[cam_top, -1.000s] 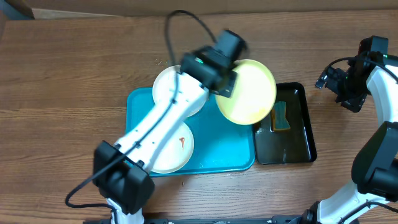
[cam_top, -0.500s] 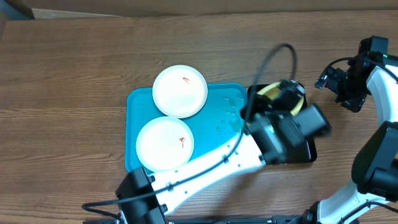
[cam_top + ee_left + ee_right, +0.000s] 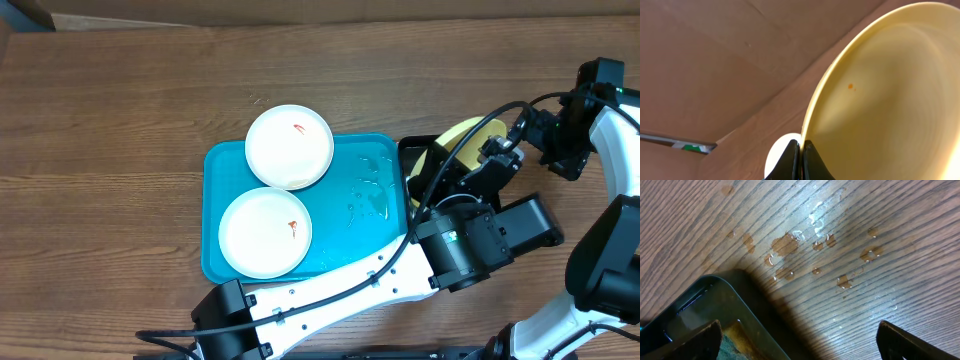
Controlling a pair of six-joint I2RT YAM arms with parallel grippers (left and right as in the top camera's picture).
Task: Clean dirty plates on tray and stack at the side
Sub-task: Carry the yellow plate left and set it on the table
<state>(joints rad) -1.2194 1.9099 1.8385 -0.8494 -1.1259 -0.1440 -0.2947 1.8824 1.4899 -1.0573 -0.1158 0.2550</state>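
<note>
The left claw [image 3: 801, 150] is pinched shut on the rim of the yellow plate [image 3: 890, 100].

The plate is held up on its edge over the black tray [image 3: 705, 300], just beside the blue tray [image 3: 370, 250]. A tiny orange spot [image 3: 850, 86] is seen on it, so it is judged not clean yet. Two white plates [image 3: 289, 146] [image 3: 265, 233], each with a red smear, are seen lying on the blue tray. The right claw [image 3: 800, 345] is spread wide with nothing held in it, over the wet surface [image 3: 865, 210]. Only a thin bit of rim is gripped, so the plate could be dropped if it is wet or rubbed hard. A greenish thing [image 3: 735, 342] in the black tray may be a sponge, but that cannot be told for sure.
</note>
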